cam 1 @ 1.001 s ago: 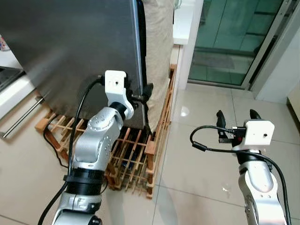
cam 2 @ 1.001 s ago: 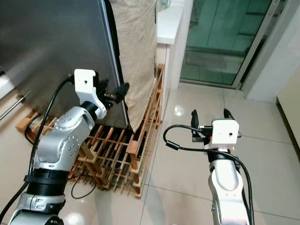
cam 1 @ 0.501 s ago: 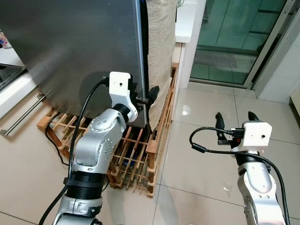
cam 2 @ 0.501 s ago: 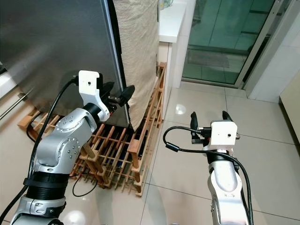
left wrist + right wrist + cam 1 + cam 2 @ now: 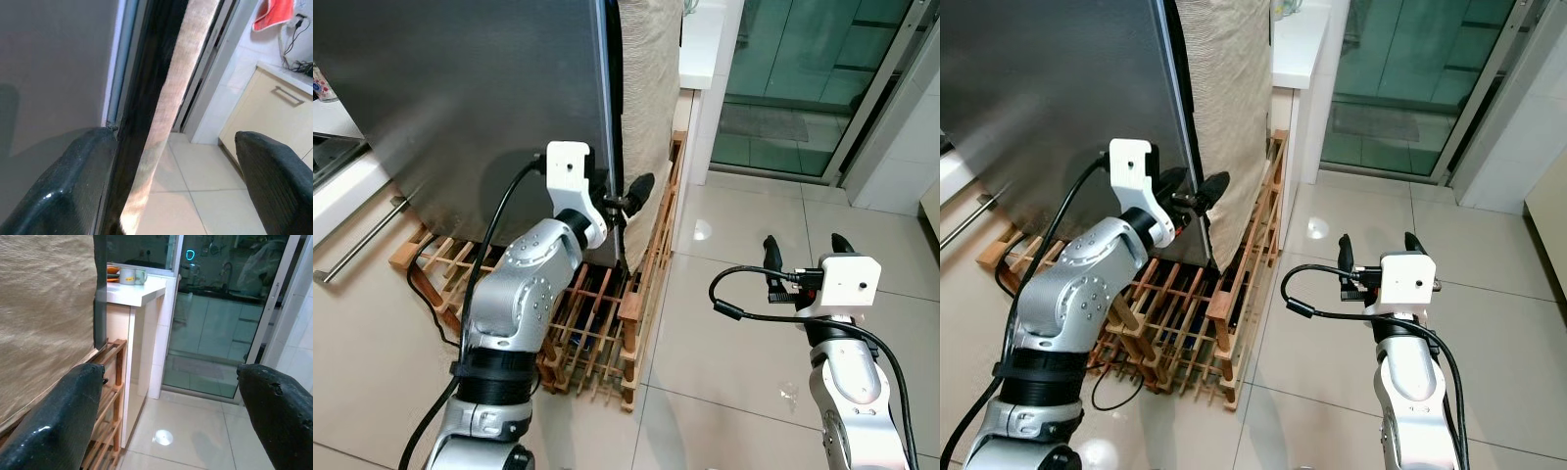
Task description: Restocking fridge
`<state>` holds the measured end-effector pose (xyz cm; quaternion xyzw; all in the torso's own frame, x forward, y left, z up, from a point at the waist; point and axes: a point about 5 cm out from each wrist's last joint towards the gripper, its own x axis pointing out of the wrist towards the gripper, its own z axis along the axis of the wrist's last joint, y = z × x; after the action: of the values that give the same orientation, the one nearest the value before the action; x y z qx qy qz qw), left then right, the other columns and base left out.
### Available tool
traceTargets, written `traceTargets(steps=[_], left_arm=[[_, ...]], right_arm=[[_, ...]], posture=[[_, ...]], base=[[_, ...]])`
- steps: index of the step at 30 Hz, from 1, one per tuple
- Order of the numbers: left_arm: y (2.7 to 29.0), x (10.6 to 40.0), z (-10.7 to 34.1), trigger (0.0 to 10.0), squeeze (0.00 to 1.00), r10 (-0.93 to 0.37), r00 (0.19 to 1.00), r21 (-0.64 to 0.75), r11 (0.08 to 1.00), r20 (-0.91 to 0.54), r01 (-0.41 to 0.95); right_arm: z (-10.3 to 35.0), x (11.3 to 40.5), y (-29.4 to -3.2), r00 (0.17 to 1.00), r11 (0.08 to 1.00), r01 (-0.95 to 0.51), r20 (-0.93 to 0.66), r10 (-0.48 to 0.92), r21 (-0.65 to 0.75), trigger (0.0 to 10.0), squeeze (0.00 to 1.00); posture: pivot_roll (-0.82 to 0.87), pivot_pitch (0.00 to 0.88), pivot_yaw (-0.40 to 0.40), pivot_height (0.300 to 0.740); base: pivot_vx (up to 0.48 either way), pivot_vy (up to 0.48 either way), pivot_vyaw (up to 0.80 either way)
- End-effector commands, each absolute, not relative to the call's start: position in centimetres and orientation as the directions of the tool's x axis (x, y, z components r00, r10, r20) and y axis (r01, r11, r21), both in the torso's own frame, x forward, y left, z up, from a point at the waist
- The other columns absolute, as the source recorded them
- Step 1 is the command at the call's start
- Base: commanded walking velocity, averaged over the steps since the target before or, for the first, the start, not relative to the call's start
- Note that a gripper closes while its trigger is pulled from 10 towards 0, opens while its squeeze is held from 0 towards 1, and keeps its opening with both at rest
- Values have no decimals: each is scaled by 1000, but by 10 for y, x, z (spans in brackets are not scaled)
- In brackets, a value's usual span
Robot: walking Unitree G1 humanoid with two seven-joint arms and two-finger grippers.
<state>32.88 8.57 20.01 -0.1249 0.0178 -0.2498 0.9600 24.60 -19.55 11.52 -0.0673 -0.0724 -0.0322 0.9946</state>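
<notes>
The fridge's steel door (image 5: 460, 88) fills the upper left, and its side is draped in beige cloth (image 5: 641, 88). My left gripper (image 5: 619, 196) is open and straddles the door's lower free edge. One finger lies on the steel face and the other is in the air, clear of the cloth side. The left wrist view shows the dark door edge (image 5: 146, 98) running between its fingers (image 5: 83, 181). My right gripper (image 5: 805, 245) is open and holds nothing. It hovers over the tiled floor, well to the right of the fridge.
A wooden slatted rack (image 5: 597, 313) stands under and beside the fridge. A white counter (image 5: 700, 44) and glass sliding doors (image 5: 793, 78) are behind. A cabinet with a bar handle (image 5: 357, 245) is at the left. A black cable (image 5: 426, 304) trails on the floor.
My left gripper has pushed a little further forward and up along the door edge. The camera shifted slightly early on. The right arm has stayed put.
</notes>
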Motion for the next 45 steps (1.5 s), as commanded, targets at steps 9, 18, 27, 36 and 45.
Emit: traceTargets(steps=[9,18,27,36,45], left_arm=[[77,342,205,10000,0,-476,879,-265,843,41,469],[52,354,198,10000,0,-470,882,-214,858,40,467],[25,344,198,10000,0,-653,738,-325,669,170,668],[-5,317,232,10000,0,-853,376,-314,268,363,911],[-8,294,236,10000,0,-890,196,-280,81,411,956]], right_arm=[[115,248,-195,987,989,74,154,-54,-131,10000,0],[115,253,-192,986,989,69,160,-48,-130,10000,0],[123,265,-199,979,986,100,188,-74,-131,10000,0],[128,276,-192,976,989,76,211,-48,-125,10000,0],[123,274,-190,979,991,70,197,-46,-117,10000,0]], posture=[[-77,0,49,740],[-89,0,52,740],[-104,0,61,740],[-106,0,67,740],[-108,0,62,740]], base=[[0,0,0],[0,0,0],[0,0,0],[0,0,0],[0,0,0]])
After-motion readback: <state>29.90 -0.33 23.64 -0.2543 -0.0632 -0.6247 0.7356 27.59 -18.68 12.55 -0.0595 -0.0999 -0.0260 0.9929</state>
